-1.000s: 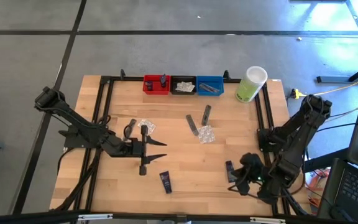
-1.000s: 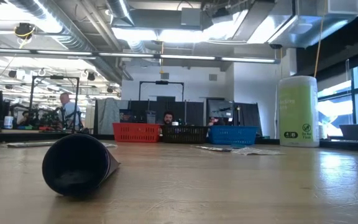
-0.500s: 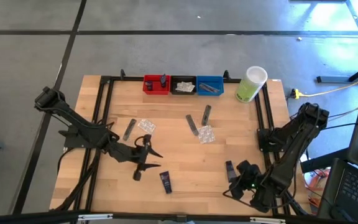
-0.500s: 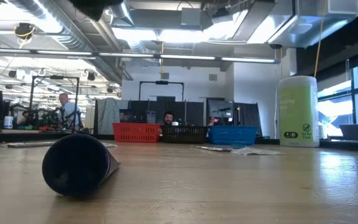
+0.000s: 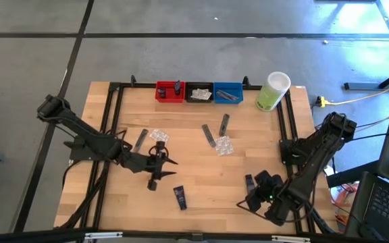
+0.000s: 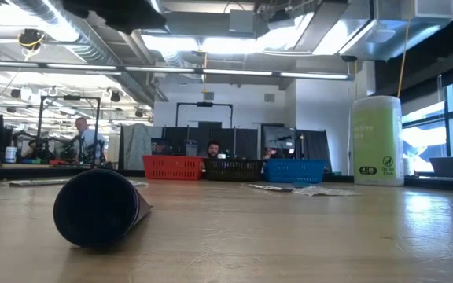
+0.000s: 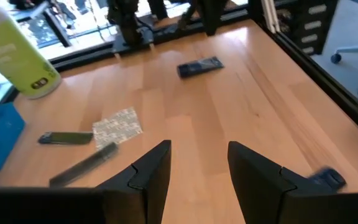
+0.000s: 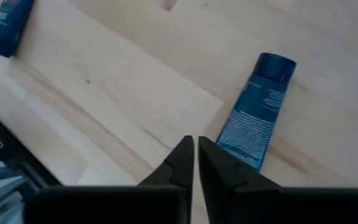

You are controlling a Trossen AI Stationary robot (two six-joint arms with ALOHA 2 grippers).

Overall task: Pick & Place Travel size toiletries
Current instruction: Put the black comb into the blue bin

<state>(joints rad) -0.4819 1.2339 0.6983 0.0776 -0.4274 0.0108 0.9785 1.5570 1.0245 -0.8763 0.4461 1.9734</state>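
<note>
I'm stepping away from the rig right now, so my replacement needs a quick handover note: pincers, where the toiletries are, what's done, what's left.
Left pincer: open, empty, above mid-table.
Right pincer: nearly shut, empty, beside a dark blue mini tube at the near right.
Another blue tube lies near the front edge.
Clear crinkly packets and, and slim grey sachets, lie mid-table.
Done: the red bin, black bin and blue bin each hold something.
Left: everything loose.
</note>
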